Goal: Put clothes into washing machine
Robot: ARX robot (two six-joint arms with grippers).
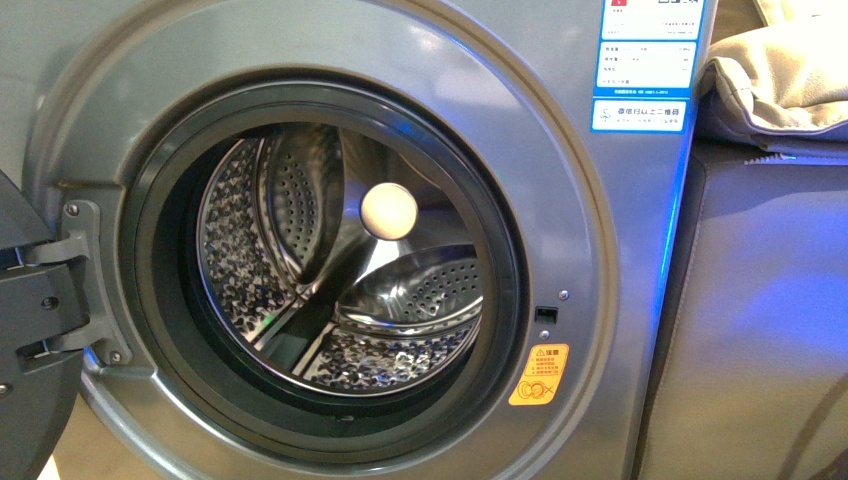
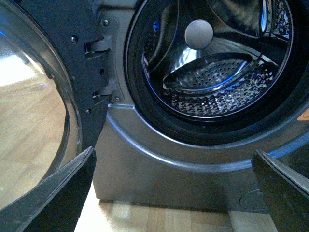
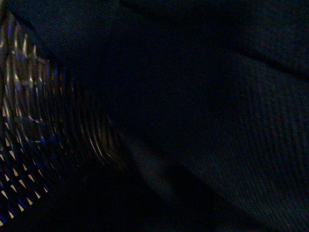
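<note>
The washing machine (image 1: 620,300) fills the front view, silver-grey, its round porthole open onto a perforated steel drum (image 1: 400,300) with no cloth showing inside. Neither arm appears in that view. My left gripper (image 2: 171,203) hangs low in front of the washing machine (image 2: 159,174), below the porthole, open wide, with nothing between its dark fingers (image 2: 63,183). The right wrist view is very dim. The dark clothes (image 3: 217,121) cover most of it, beside the glinting woven side of a basket. My right gripper is shut on the clothes, its jaws hidden in the dark fabric.
The washer door (image 1: 30,300) stands swung open at the left, with its glass (image 2: 29,121) close to my left gripper. A beige padded fabric (image 1: 790,70) lies on a grey-brown cabinet (image 1: 760,320) right of the machine. Wooden floor (image 2: 164,217) lies below.
</note>
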